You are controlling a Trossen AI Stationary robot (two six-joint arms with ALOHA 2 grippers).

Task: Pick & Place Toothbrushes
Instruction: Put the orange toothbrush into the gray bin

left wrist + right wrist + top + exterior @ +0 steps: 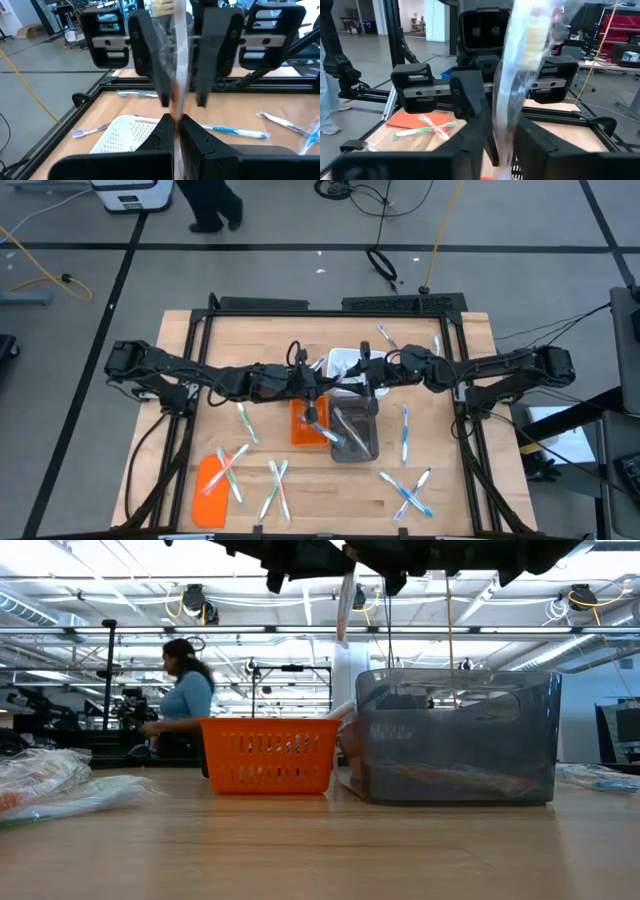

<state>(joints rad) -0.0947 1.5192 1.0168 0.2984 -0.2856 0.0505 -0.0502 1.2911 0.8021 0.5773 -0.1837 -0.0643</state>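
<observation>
Toothbrushes (405, 432) lie all over your table in the high view, and both grippers meet in the middle above the orange basket (305, 423) and the grey bin (355, 435). From the low view you see one wrapped toothbrush (345, 605) hanging high over the gap between those two, well clear of their rims. Your left wrist view shows the left gripper (175, 125) pressed together on its end, and your right wrist view shows the right gripper (502, 142) around it too, but you cannot tell if it squeezes.

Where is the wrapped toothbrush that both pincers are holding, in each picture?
High view: wrapped toothbrush mid-table, between the arms.
Low view: hanging at top centre, above the grey bin.
Left wrist view: upright, centre.
Right wrist view: upright, centre.
Shared landmark: orange basket, below it.
</observation>
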